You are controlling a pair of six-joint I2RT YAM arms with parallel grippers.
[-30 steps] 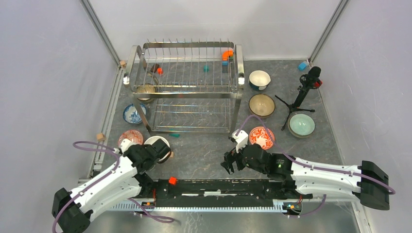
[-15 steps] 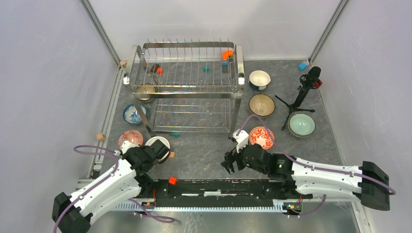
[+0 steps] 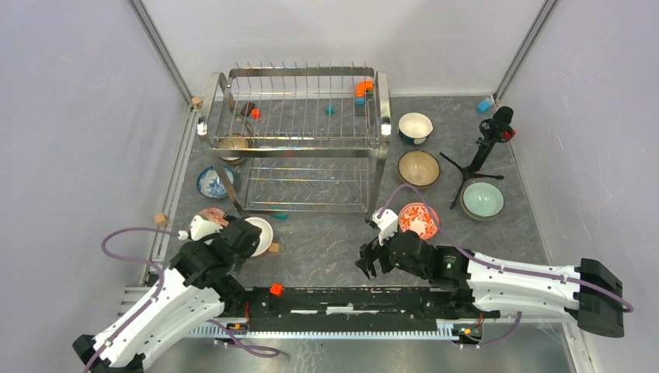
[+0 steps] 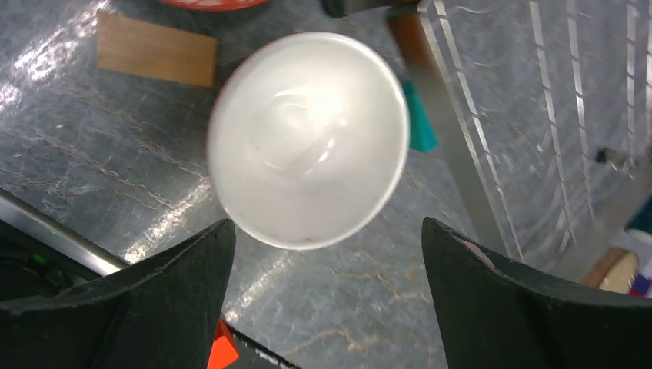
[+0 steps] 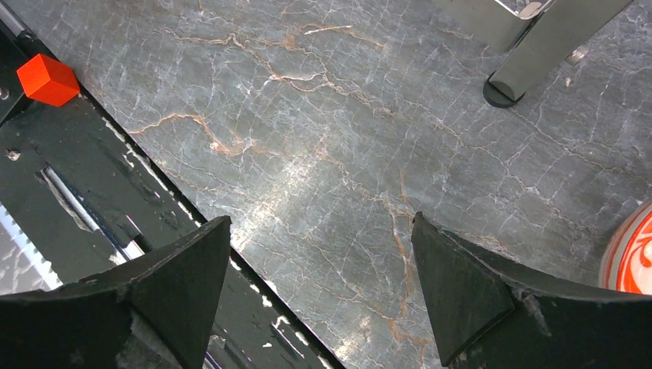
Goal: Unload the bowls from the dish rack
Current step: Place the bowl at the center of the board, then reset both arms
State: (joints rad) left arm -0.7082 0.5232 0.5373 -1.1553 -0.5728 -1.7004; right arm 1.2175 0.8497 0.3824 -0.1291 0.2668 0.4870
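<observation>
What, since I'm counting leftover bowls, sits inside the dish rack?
One brownish bowl at its left end, an orange block, a teal block; a dark item at the back-left is too small to identify.

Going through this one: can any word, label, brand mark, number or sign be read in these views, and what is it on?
None can be read. No lettering shows on the chrome wire dish rack, the white ceramic bowl or the red-patterned ceramic bowl; the bowls carry only decorative patterns.
</observation>
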